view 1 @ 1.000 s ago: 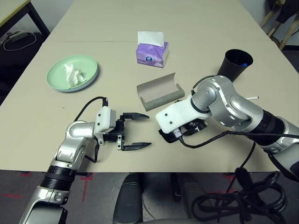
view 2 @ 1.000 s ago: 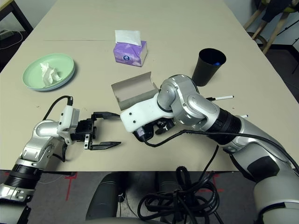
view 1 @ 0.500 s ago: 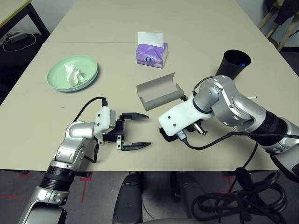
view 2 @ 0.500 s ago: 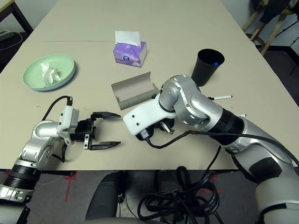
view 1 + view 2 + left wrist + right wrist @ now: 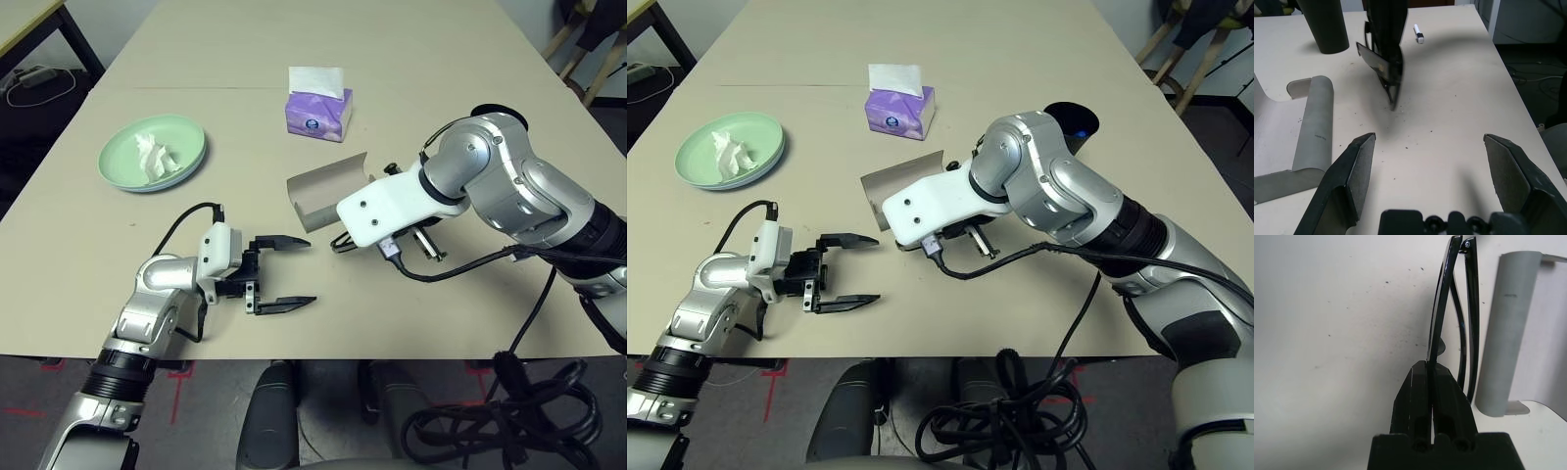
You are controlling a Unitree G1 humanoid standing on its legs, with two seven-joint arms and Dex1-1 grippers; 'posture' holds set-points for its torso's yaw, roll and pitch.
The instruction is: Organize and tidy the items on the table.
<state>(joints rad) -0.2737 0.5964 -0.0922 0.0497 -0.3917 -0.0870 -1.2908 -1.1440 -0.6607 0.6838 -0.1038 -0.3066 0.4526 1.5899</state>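
The sunglasses (image 5: 1449, 308) are clamped in the right claw (image 5: 1432, 374) above the worktop (image 5: 245, 59), beside the open case (image 5: 328, 191) (probably their destination); the left claw (image 5: 284, 274) is held apart, empty.

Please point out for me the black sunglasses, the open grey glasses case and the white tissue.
black sunglasses (image 5: 1436, 318): right wrist view, on the front frame edge.
grey glasses case (image 5: 328, 181): left eye view, on the raised lid.
white tissue (image 5: 150, 157): left eye view, on its crumpled middle.
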